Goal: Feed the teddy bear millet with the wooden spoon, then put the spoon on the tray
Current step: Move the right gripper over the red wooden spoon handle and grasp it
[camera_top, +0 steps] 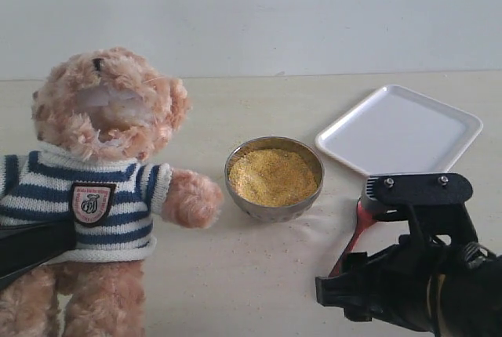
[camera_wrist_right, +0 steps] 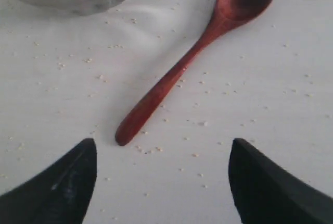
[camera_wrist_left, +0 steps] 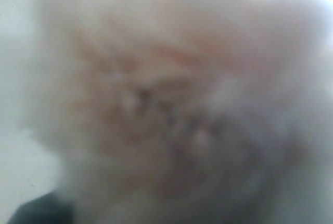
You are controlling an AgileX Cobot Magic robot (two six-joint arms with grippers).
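The teddy bear [camera_top: 106,110] sits at the left in its striped sweater, head tipped back. Its fur [camera_wrist_left: 156,94] fills the left wrist view as a blur and hides that gripper's jaws. A black part of the left arm [camera_top: 27,247] presses against the bear's side. Millet [camera_top: 272,176] is heaped in the metal bowl [camera_top: 274,210] at the middle. The wooden spoon [camera_wrist_right: 177,73] lies flat on the table between bowl and tray, also visible beside the right arm [camera_top: 359,227]. My right gripper [camera_wrist_right: 164,143] is open just short of the handle's end, touching nothing. The white tray [camera_top: 400,129] lies at the right rear.
Loose millet grains [camera_wrist_right: 151,150] are scattered over the table round the spoon and by the bowl's wall [camera_wrist_right: 78,0]. The right arm's black body [camera_top: 416,282] fills the near right corner. A pale wall runs behind the table.
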